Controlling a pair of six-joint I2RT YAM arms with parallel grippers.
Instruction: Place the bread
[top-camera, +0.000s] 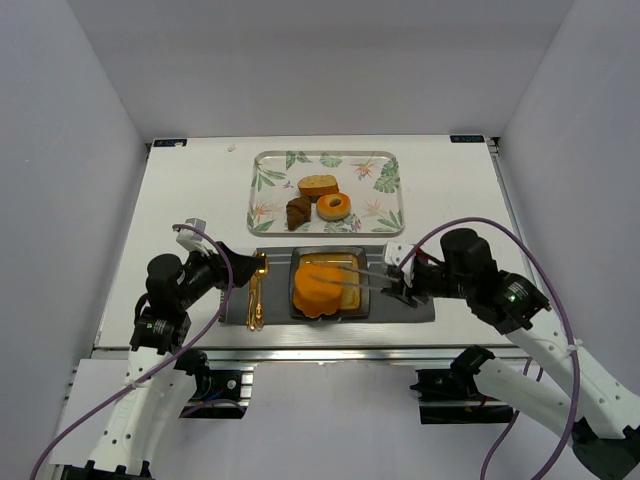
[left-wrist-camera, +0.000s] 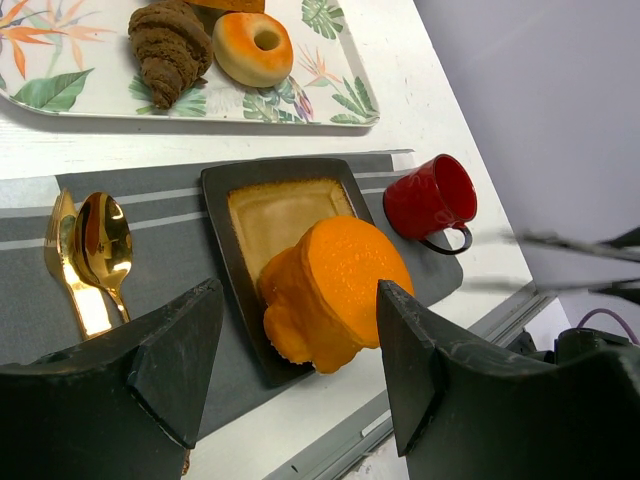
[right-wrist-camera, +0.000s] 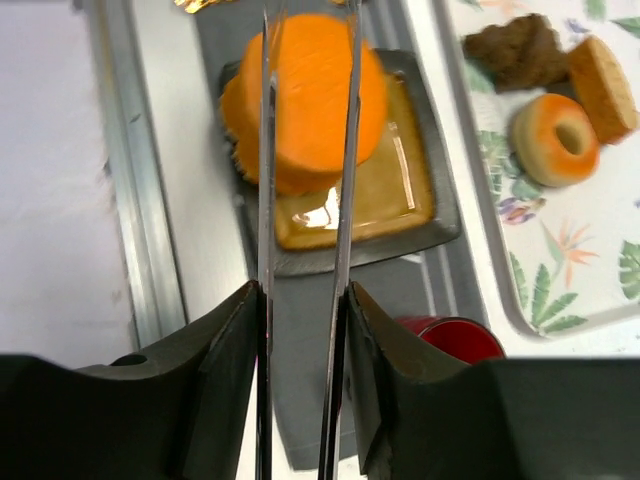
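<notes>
An orange round bread (top-camera: 318, 288) rests on the near half of a dark square plate (top-camera: 347, 262) with a yellow centre. My right gripper (top-camera: 402, 283) is shut on metal tongs (top-camera: 352, 277). In the right wrist view my gripper (right-wrist-camera: 300, 300) pinches the two tong arms (right-wrist-camera: 345, 150), which run slightly apart over the bread (right-wrist-camera: 310, 100). I cannot tell if they touch it. My left gripper (top-camera: 222, 268) is open and empty, left of the plate. In its wrist view (left-wrist-camera: 300, 370) the bread (left-wrist-camera: 335, 290) lies beyond the jaws.
A leaf-patterned tray (top-camera: 268, 168) at the back holds a croissant (top-camera: 298, 212), a donut (top-camera: 334, 206) and a toast slice (top-camera: 318, 186). A gold spoon and knife (top-camera: 256, 290) lie on the grey mat (top-camera: 235, 305). A red cup (left-wrist-camera: 430, 197) stands right of the plate.
</notes>
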